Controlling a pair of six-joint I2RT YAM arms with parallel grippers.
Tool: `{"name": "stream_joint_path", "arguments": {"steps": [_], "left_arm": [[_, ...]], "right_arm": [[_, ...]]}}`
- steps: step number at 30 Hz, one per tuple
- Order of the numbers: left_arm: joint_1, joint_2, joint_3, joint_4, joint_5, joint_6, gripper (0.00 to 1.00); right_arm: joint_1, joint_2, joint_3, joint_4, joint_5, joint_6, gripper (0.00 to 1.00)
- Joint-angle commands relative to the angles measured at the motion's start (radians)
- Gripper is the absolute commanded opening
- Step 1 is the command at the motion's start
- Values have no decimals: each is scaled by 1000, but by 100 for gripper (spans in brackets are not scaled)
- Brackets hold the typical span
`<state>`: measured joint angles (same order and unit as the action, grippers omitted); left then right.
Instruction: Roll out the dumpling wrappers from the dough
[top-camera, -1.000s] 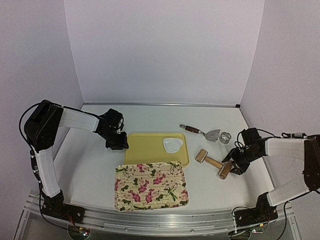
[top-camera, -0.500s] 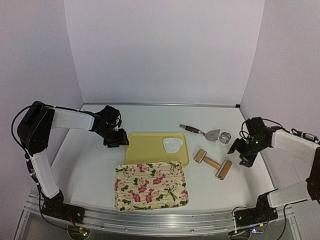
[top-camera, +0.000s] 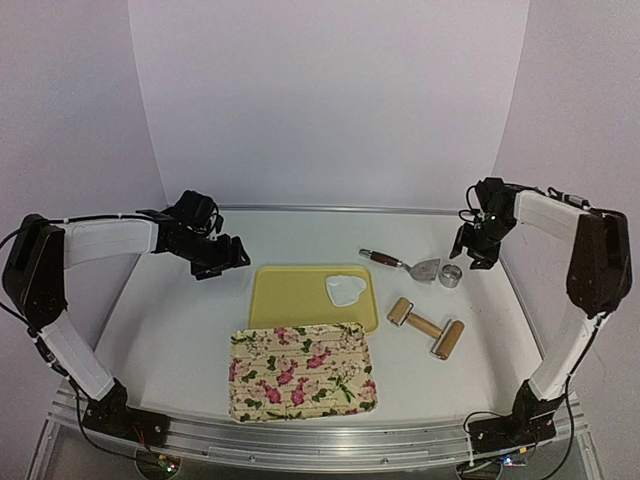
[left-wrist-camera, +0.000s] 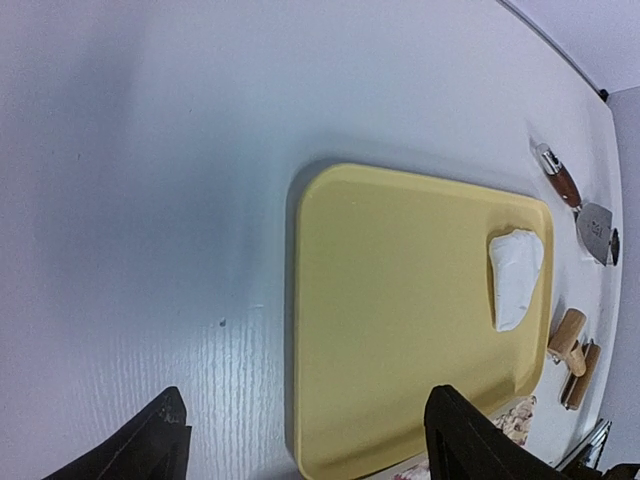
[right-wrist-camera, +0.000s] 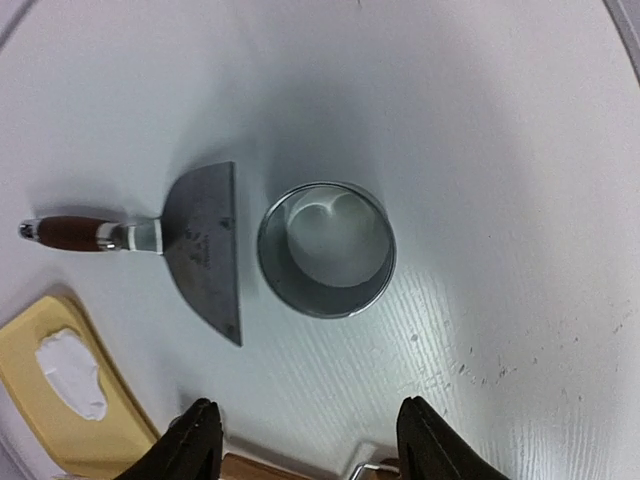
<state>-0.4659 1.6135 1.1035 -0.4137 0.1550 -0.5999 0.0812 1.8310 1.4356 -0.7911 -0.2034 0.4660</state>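
The dough (top-camera: 346, 289) is a small irregular white piece lying at the far right corner of the yellow board (top-camera: 300, 300); no dumpling wrappers are in view. My left gripper (top-camera: 225, 256) hovers off the board's far left corner, open and holding nothing. In the left wrist view its gripper (left-wrist-camera: 310, 450) spans the board's (left-wrist-camera: 400, 320) left edge, with the dough (left-wrist-camera: 515, 278) far off. My right gripper (top-camera: 470, 250) hangs open just behind the metal ring cutter (top-camera: 451, 275). In the right wrist view the gripper (right-wrist-camera: 312, 445) is open and the ring cutter (right-wrist-camera: 300, 290) stands beyond the fingertips.
A steel scraper (top-camera: 405, 264) with a brown handle lies left of the ring cutter. A wooden rolling pin (top-camera: 427, 327) rests right of the board. A floral tray (top-camera: 303, 371) sits in front of the board. White walls close the back and sides.
My left gripper let go of the board's left edge, opened and drew back to the far left. My right gripper left the rolling pin and swung to the far right, by the ring cutter.
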Motion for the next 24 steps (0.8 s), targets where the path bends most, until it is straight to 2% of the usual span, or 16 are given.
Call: {"name": "stream_joint_path", "arguments": {"steps": [1, 10, 19, 24], "left_arm": [[16, -67, -25, -26, -2, -20, 81], [23, -79, -41, -39, -12, -22, 81], [23, -69, -27, -52, -18, -14, 81], [23, -53, -12, -61, -14, -4, 81]], "right_arm": [[-29, 94, 84, -77, 14, -77, 56], [-44, 250, 206, -77, 7, -112, 41], [-44, 295, 205, -86, 58, -125, 29], [-43, 293, 205, -89, 69, -128, 12]]}}
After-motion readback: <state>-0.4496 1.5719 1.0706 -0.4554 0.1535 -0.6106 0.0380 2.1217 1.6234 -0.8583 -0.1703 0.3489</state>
